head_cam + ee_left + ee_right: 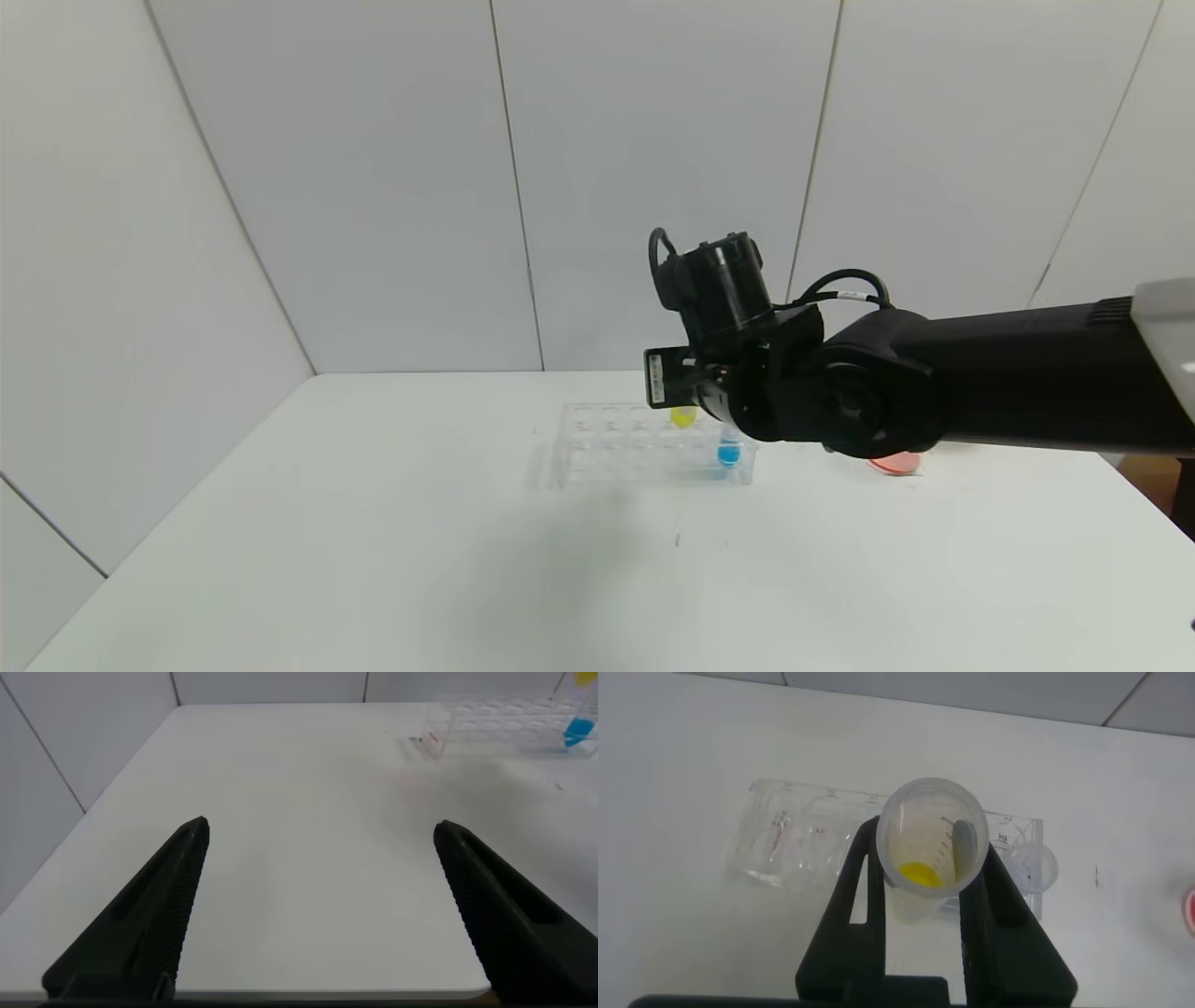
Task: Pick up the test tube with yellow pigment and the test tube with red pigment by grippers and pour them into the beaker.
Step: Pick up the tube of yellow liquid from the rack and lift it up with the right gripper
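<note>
My right gripper point(929, 854) is shut on the test tube with yellow pigment point(920, 873). I look down its open mouth at the yellow liquid in its bottom. In the head view the yellow liquid point(683, 416) shows just under the right wrist point(719, 308), at the far side of the clear rack point(616, 448). My left gripper point(321, 828) is open and empty over the bare table, well away from the rack; it is out of the head view. The test tube with red pigment is not in view.
A tube with blue liquid point(728, 454) stands in the rack's right end, and shows in the left wrist view point(577, 733). The beaker sits right of the rack, partly behind my right arm. The white table point(373, 560) has walls at back and left.
</note>
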Controlling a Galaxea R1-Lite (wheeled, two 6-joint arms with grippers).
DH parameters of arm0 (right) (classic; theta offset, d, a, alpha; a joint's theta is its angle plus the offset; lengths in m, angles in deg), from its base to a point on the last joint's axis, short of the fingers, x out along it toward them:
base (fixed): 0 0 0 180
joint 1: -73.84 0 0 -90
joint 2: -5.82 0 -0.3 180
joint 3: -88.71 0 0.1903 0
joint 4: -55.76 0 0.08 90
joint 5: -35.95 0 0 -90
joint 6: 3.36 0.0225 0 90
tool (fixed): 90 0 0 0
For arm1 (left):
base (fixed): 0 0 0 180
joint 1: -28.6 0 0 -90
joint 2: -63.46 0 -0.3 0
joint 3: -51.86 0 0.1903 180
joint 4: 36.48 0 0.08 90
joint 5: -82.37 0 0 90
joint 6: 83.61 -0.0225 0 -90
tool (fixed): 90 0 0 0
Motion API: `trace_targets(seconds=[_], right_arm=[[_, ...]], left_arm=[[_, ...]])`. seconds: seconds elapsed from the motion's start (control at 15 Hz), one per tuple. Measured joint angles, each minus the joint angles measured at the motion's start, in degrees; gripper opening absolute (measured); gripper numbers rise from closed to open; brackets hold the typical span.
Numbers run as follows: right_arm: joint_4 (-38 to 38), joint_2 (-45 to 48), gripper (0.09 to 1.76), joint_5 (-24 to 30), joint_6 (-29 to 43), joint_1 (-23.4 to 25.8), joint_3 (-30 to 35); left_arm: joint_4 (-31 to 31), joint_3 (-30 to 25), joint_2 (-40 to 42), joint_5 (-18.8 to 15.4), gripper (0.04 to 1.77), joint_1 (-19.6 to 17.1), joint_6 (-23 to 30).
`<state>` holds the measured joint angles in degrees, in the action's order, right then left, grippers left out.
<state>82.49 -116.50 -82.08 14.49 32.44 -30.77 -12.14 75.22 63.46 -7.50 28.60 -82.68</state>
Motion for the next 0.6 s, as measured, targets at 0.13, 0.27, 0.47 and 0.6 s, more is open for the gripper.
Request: trace_targets(seconds=[0.13, 0.27, 0.47, 0.6], right_arm=[[-0.59, 0.93, 0.51, -0.11, 0.00, -0.11, 0.66], [-1.40, 2.19, 0.51, -0.20, 0.10, -0.35, 2.07], [-1.43, 4.93, 0.51, 0.99, -0.91, -0.60, 4.96], [-1.48, 7.05, 0.51, 1.26, -1.56, -0.11, 7.25]], left_arm=[[0.00, 0.00, 0.00, 0.02, 1.72, 0.00, 0.02], [0.00, 0.00, 0.00, 0.02, 1.72, 0.00, 0.02], [0.00, 0.00, 0.00, 0.02, 1.72, 0.00, 0.02], [-0.02, 0.00, 0.00, 0.02, 1.72, 0.00, 0.02]])
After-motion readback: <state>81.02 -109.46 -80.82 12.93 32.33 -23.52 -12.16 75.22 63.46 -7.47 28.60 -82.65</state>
